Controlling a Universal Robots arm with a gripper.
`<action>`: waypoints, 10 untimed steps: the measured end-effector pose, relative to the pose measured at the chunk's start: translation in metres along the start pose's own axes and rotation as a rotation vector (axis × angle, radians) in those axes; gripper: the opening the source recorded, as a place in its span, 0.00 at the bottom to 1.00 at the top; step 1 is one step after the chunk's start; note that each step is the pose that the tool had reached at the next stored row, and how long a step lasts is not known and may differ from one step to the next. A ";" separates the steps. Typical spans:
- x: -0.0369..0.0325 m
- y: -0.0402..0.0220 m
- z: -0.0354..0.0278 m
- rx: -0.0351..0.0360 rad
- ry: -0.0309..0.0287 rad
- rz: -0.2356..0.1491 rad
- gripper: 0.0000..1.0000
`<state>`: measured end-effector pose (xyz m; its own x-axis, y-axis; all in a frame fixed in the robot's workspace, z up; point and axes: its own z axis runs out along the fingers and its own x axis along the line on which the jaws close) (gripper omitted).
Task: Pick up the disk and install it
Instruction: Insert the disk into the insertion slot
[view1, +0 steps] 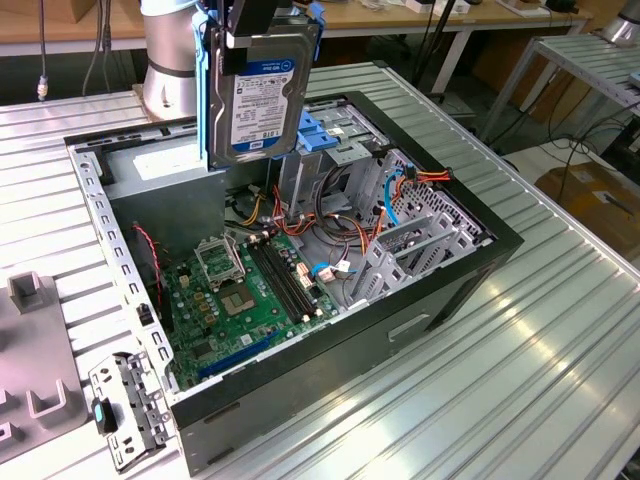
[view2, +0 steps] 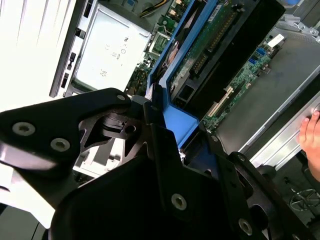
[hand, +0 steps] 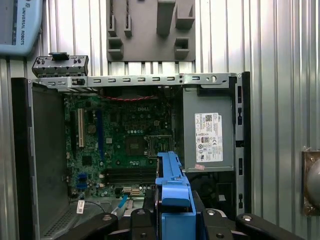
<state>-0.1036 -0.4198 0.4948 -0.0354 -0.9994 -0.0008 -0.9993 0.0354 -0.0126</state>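
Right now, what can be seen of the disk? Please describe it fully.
The disk is a flat rectangular hard drive of silver metal. Its face bears a white label with a blue band. A blue plastic carrier bracket frames its long sides. It hangs upright in the air above the open computer case, with the label facing the exterior camera. The black pincer clamps it from above, at its top end. In the first wrist view the bracket's blue edge points toward the green motherboard.
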 end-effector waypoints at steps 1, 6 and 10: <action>0.0000 0.0000 0.0000 0.0000 -0.0001 0.000 0.37; 0.0301 -0.0012 0.0004 0.0000 0.0002 0.000 0.37; 0.0460 -0.0018 0.0006 0.0000 0.0003 0.000 0.37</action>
<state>-0.1034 -0.4658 0.4941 -0.0354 -0.9994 -0.0004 -0.9993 0.0354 -0.0126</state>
